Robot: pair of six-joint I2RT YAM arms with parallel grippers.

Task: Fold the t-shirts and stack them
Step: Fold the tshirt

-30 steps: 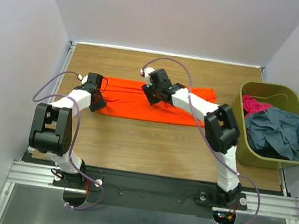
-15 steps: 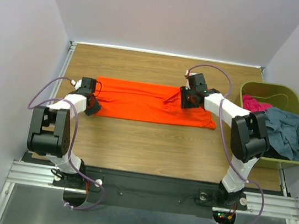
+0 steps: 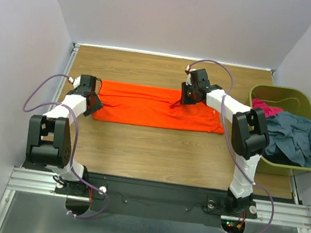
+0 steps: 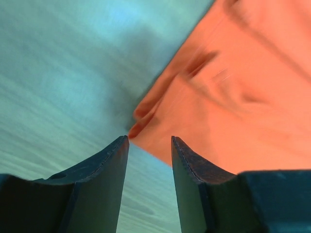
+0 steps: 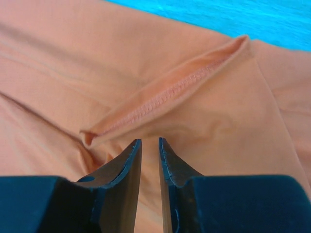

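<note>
Hands sit at opposite ends of the orange t-shirt (image 3: 160, 106) spread on the bench (image 3: 157, 146): left hand (image 4: 149, 141) parted at its corner, right hand (image 5: 149, 143) nearly together, empty, beside a hem fold, apparently to straighten it.

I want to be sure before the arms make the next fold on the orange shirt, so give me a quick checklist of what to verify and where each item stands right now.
1. Orange t-shirt lying flat on the table: ok.
2. Left gripper at the shirt's left corner, nothing between its fingers: ok.
3. Right gripper gripping cloth: cannot tell; fingers nearly together just short of a raised stitched hem.
4. Raised hem flattened: not ok.
5. Other shirts in the green tub, clear of the fold: ok.
</note>
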